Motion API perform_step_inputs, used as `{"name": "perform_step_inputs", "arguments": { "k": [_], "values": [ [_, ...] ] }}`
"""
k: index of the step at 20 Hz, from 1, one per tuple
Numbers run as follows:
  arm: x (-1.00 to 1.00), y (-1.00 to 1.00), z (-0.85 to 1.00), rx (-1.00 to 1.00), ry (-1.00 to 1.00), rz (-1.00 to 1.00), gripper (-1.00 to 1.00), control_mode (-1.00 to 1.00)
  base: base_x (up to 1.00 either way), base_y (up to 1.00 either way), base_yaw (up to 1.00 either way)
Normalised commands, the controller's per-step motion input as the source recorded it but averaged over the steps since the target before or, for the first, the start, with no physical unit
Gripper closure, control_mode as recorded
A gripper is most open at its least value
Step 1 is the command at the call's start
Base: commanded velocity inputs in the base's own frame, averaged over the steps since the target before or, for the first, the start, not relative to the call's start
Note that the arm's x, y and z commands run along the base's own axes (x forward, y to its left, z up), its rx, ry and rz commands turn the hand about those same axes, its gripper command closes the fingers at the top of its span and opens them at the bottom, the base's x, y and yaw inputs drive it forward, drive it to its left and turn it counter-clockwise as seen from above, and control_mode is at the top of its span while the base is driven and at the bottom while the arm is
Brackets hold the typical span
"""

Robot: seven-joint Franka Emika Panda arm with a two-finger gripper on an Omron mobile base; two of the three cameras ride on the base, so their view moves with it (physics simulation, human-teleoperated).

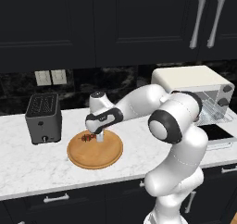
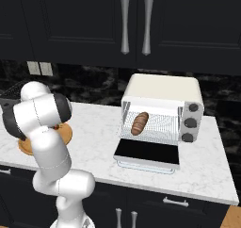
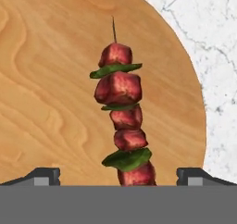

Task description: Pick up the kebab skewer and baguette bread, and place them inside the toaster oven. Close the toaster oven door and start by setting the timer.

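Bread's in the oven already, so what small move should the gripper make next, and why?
Probably lower a little and close on the skewer. The gripper is open with the skewer lying on the board between its fingertips, not yet gripped, while the oven door hangs open.

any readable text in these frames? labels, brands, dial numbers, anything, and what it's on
None readable.
toaster oven: no brand on the cream body; the three knobs show no legible marks or numbers.
slot toaster: plain dark grey, no lettering.
wall switch plates: blank.
wooden board and kebab skewer: no print.
baguette bread on the rack: nothing written.
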Motion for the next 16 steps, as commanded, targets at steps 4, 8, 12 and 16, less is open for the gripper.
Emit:
{"name": "perform_step_inputs", "arguments": {
  "k": [4, 8, 12, 16],
  "values": [
    [0.16, 0.0, -0.21, -0.01, 0.03, 0.04, -1.0, -1.0, 0.0, 0.0, 0.0],
    [0.11, 0.0, -0.23, 0.0, 0.02, 0.04, -1.0, -1.0, 0.0, 0.0, 0.0],
    [0.07, 0.0, -0.14, 0.0, 0.0, 0.04, -1.0, -1.0, 0.0, 0.0, 0.0],
    [0.07, 0.01, -0.21, 0.0, 0.0, 0.05, -1.0, -1.0, 0.0, 0.0, 0.0]
  ]
}}
